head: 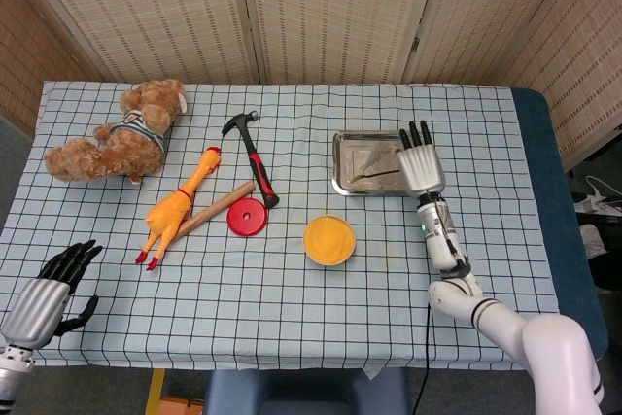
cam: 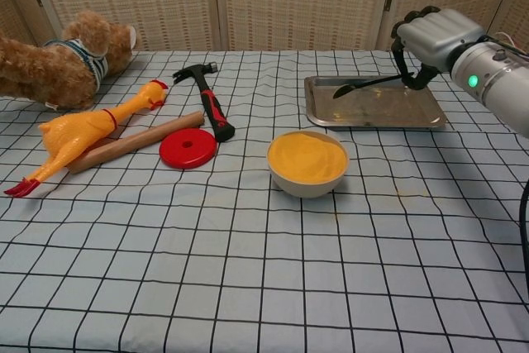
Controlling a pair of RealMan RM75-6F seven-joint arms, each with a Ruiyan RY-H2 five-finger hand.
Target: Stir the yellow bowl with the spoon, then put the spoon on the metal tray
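Note:
The yellow bowl stands on the checked cloth, filled with something yellow. My right hand holds the dark spoon by its handle end, over the metal tray. The spoon's head points left, just above the tray floor; whether it touches the tray is unclear. My left hand hovers at the table's front-left corner with fingers spread, holding nothing; only the head view shows it.
A red-handled hammer, a red disc, a wooden stick, a rubber chicken and a teddy bear lie left of the bowl.

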